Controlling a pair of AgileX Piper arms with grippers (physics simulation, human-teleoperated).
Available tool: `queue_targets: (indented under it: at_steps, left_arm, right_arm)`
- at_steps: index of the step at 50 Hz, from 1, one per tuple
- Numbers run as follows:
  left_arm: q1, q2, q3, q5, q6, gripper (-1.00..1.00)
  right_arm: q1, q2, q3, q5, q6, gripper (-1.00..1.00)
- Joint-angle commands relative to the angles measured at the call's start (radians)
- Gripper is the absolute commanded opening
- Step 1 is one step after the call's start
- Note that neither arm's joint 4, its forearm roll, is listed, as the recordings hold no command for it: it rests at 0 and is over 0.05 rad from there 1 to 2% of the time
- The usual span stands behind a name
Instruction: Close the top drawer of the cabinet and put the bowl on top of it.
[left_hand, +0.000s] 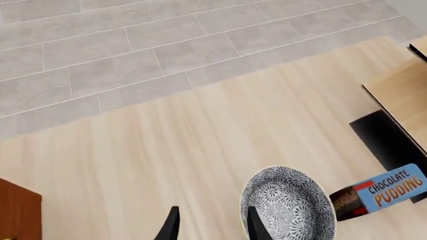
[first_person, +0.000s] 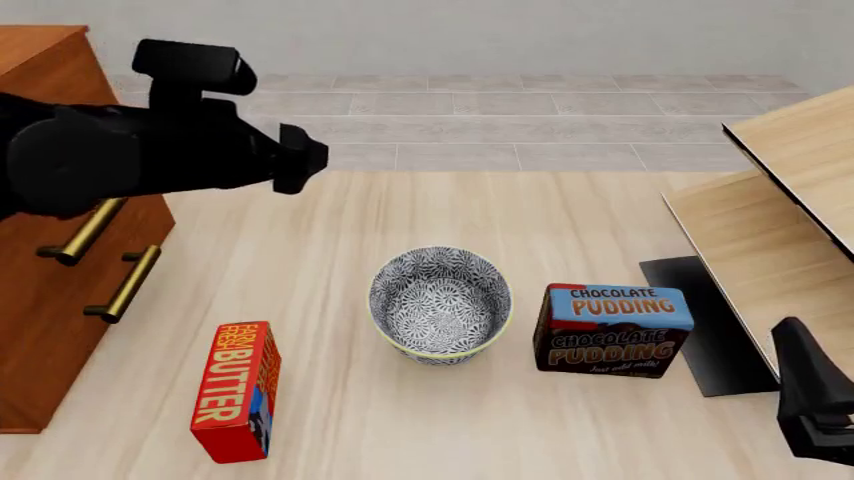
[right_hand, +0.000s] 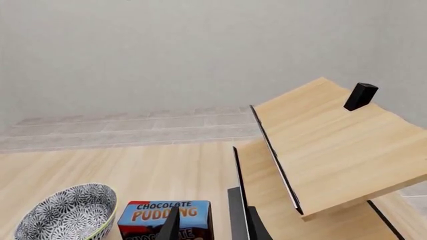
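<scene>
Currently the top drawer is not visible: the left arm covers that part of the cabinet (first_person: 54, 300), leaving two brass bar handles (first_person: 83, 232) in sight and its left side cut off. The bowl (first_person: 441, 303) stands upright mid-desk (first_person: 334, 230), round and deep, dense blue-and-white floral pattern, pale yellowish rim, nothing touching it. Just right of it stands a box reading "CHOCOLATE PUDDING" (first_person: 614, 328); to its left, apart, a red carton reading "BUTTER" (first_person: 236, 390). Pale wood furniture (first_person: 787, 210) is at far right. Left hand (left_hand: 210, 225): fingers spread, holding nothing, above the desk near the bowl. Right hand (right_hand: 210, 225): fingers spread, empty, only fingertips visible in the wrist view.
</scene>
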Motion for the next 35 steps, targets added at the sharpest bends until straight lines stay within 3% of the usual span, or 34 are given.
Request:
queue_targets:
  at_steps: [1, 35]
  left_arm:
    - [0.008, 0.059, -0.002, -0.041, 0.018, 1.0]
    - [-0.064, 0.181, -0.008, -0.129, -0.03, 1.0]
  right_arm:
    - [0.001, 0.0, -0.002, -0.001, 0.004, 1.0]
    - [-0.005, 0.0, 0.0, -0.004, 0.0, 1.0]
